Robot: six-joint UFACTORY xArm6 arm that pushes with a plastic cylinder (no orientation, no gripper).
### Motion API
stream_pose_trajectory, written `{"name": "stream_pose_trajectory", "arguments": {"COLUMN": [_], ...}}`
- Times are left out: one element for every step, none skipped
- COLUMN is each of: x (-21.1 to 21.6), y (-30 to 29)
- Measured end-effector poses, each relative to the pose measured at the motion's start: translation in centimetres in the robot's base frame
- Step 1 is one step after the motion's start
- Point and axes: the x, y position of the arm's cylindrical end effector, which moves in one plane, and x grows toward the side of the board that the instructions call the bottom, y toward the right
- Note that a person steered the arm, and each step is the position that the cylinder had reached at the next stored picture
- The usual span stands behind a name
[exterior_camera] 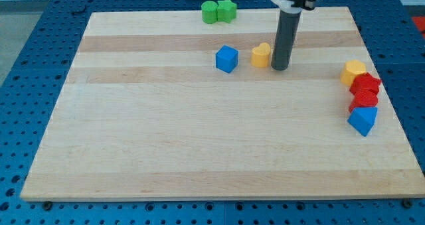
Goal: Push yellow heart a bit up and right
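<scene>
The yellow heart lies on the wooden board in the upper middle of the view. My tip stands just to the right of the heart, very close to it or touching its right side. The dark rod rises from the tip toward the view's top. A blue cube sits a short way to the left of the heart.
Two green blocks sit together at the board's top edge. At the view's right edge, a yellow block, two red blocks and a blue block form a tight column.
</scene>
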Motion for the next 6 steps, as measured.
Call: {"name": "stream_pose_trajectory", "arguments": {"x": [0.0,-0.7,-1.6,-1.8,-0.7,-0.5], "y": [-3.0,-8.3,-11.7,-11.7,-9.8,-7.4]}}
